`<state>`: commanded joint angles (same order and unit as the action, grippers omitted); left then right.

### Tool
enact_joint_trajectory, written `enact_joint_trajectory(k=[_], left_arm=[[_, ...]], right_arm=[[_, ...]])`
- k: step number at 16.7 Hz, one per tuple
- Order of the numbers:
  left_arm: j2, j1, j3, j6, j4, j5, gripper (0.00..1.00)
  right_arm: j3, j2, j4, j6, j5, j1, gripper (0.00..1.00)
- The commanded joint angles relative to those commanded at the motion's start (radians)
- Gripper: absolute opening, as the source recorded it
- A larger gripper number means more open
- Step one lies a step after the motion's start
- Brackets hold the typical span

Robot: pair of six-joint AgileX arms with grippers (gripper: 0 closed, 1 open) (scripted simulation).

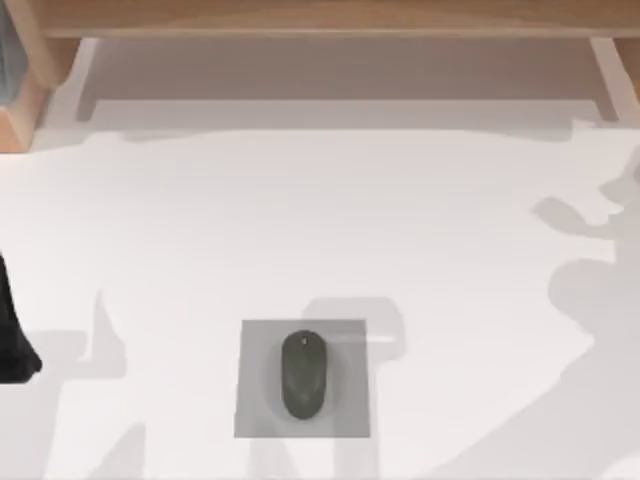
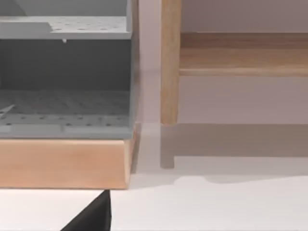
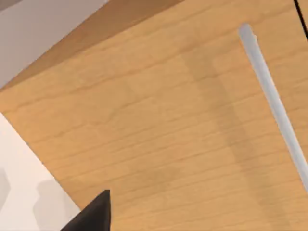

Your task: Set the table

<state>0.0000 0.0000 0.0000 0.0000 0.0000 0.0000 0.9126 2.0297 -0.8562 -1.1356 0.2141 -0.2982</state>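
One claw above table

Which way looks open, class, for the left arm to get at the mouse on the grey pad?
Probably yes: the mouse lies uncovered on the grey pad, with bare table between it and the left arm at the table's left edge.

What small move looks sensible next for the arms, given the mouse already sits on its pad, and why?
Probably none on the dark oval mouse: it already lies centred on the small grey square pad on the broad white table. I would keep the left arm parked at the table's left edge, since nothing else loose lies on the tabletop.
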Motion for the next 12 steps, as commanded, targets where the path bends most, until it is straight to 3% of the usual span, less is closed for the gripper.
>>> enact_joint_trajectory(k=[4, 12], left_arm=[[0.000, 0.000, 0.000, 0.000, 0.000, 0.000, 1.00], [0.000, 0.000, 0.000, 0.000, 0.000, 0.000, 1.00]], right_arm=[[-0.180, -0.381, 0.168, 0.247, -0.021, 0.067, 1.00], [-0.549, -1.395, 0.517, 0.737, -0.092, 0.196, 1.00]])
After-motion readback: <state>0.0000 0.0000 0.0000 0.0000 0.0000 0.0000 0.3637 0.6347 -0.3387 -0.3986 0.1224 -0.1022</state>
